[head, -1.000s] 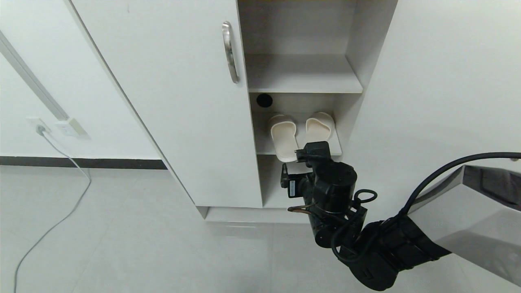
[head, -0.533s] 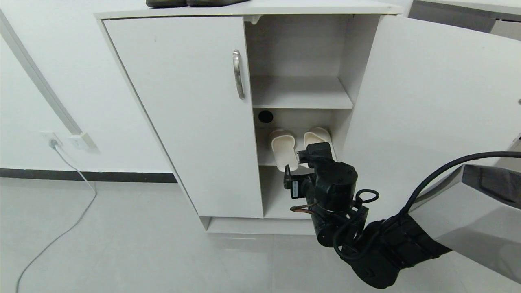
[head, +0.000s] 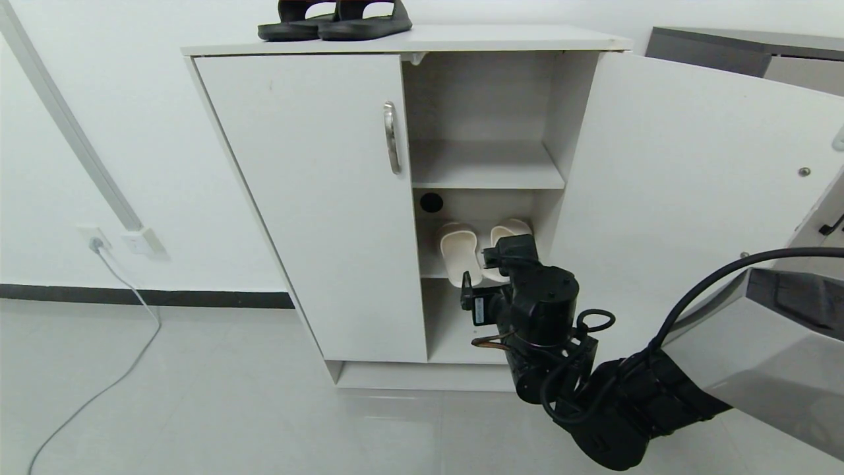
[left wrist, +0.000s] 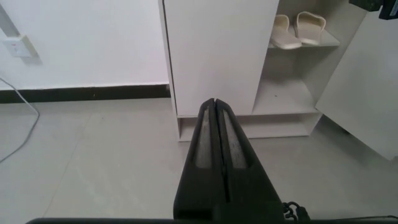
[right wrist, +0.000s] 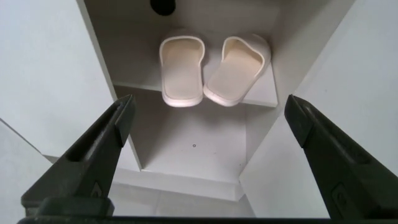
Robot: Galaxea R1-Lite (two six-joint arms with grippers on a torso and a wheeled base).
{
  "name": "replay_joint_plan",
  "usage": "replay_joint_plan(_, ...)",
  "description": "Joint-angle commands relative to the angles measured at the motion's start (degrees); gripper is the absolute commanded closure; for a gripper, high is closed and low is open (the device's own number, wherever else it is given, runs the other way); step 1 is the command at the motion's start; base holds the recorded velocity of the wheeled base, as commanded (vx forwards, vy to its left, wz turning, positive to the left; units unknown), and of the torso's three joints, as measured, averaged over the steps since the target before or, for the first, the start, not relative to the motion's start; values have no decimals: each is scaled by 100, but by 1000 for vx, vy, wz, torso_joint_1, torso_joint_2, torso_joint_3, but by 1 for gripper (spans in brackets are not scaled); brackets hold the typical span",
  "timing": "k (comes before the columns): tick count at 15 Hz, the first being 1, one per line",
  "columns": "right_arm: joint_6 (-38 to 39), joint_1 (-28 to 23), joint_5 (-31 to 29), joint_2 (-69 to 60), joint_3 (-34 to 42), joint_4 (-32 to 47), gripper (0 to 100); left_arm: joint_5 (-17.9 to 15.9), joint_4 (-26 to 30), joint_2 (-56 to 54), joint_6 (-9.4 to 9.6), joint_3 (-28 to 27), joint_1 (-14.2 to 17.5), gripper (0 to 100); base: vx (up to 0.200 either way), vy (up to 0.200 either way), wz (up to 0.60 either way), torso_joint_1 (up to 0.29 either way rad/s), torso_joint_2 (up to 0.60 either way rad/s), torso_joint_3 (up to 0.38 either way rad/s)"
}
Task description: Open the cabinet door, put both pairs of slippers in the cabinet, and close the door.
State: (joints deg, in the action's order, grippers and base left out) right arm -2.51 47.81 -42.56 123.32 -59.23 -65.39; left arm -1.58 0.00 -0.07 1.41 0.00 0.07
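A wall socket (head: 95, 243) sits low on the white wall at the far left, and a grey cable (head: 135, 303) runs from it down across the tiled floor (head: 198, 409). The left hand (left wrist: 214, 104) hangs above this floor in front of the cabinet (head: 409, 41), its two fingers pressed flat together with nothing between them.

The cabinet's left door (head: 316, 198) is closed, with a metal handle (head: 391, 137) upright along its inner edge. On top of the cabinet, above this door, the black slippers (head: 336, 20) lie side by side.

To the right of the handle the compartment stands open. Its upper shelf (head: 484, 168) is bare. Below it there is a round hole (head: 431, 202) in the back panel, and the cream slippers (head: 458, 249) lie side by side on the middle shelf, heels toward the front edge.

The right hand (right wrist: 208, 102) is just in front of that shelf, aimed at the cream pair. Its fingers (right wrist: 93, 155) are spread wide and hold nothing.

Farther right, the right door (head: 686, 198) is swung fully open.
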Motion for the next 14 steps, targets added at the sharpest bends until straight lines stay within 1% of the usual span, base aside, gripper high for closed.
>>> replay_joint_plan(1,-4,-9,2,17,8,-9,0,0,0,7,-1,0,1,100,0,200,0,-2,2,-2)
replay_joint_plan(14,-13,-132,2,34,79,0,0,0,0,7,-10,0,1,100,0,200,0,4,1,3)
